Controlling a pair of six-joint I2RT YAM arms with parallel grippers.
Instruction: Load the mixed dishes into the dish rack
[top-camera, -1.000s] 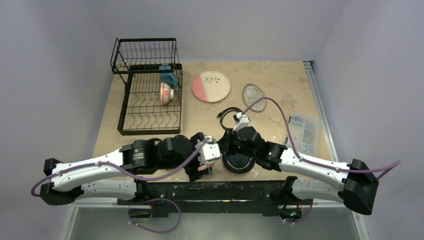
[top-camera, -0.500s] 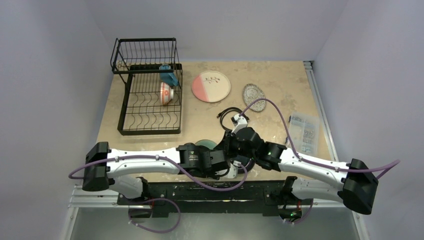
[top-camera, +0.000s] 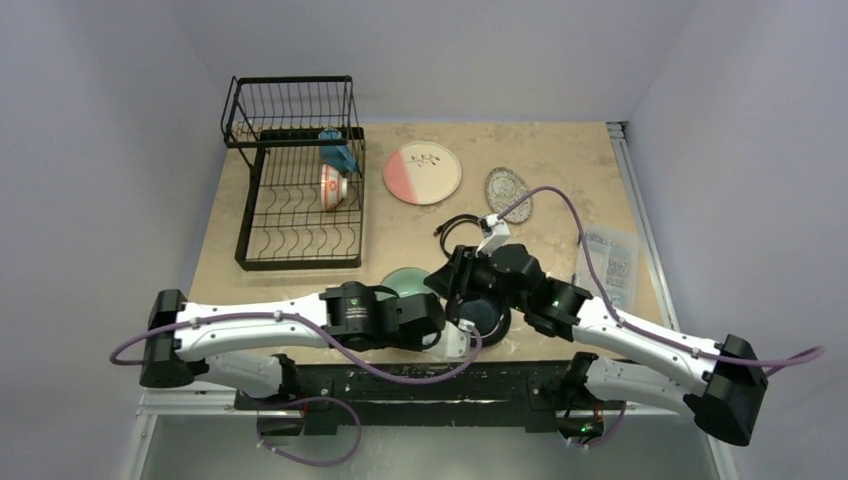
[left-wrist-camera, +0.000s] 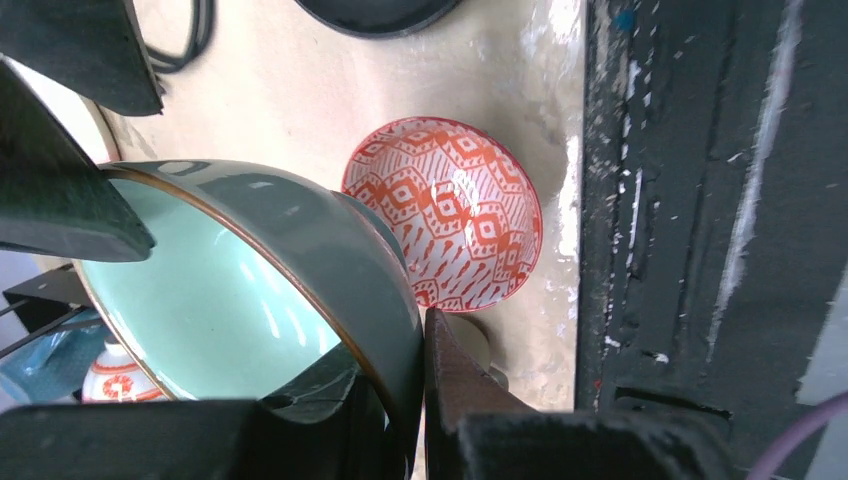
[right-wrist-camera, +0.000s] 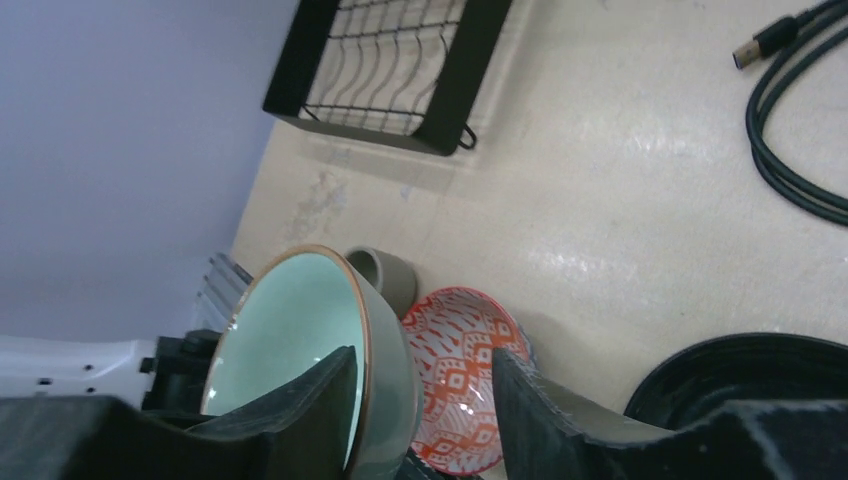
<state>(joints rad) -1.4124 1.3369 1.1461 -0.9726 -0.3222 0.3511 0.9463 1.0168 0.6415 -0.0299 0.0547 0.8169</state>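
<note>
The mint-green bowl (left-wrist-camera: 230, 300) hangs tilted well above the table near its front edge, and my left gripper (left-wrist-camera: 402, 345) is shut on its rim. My right gripper (right-wrist-camera: 422, 358) is open and straddles the same bowl (right-wrist-camera: 290, 340): one finger is inside it, the other stands apart from its outer wall. Under them on the table lie the red-patterned bowl (left-wrist-camera: 445, 215), the small grey cup (right-wrist-camera: 385, 270) and the black plate (right-wrist-camera: 750, 380). The dish rack (top-camera: 300, 190) stands at the back left with the blue-handled mug (top-camera: 338, 150) and a white-and-orange dish (top-camera: 332, 187) in it.
The pink-and-white plate (top-camera: 422, 172) and the speckled grey plate (top-camera: 508, 190) lie right of the rack. A black coiled cable (top-camera: 460, 228) lies just beyond the grippers. A clear parts box (top-camera: 608, 265) sits at the right edge. The black base rail (left-wrist-camera: 700, 240) borders the table's near edge.
My left arm has swung right and its gripper has shut on the mint-green bowl's rim. My right gripper's jaws have spread apart on that rim.
</note>
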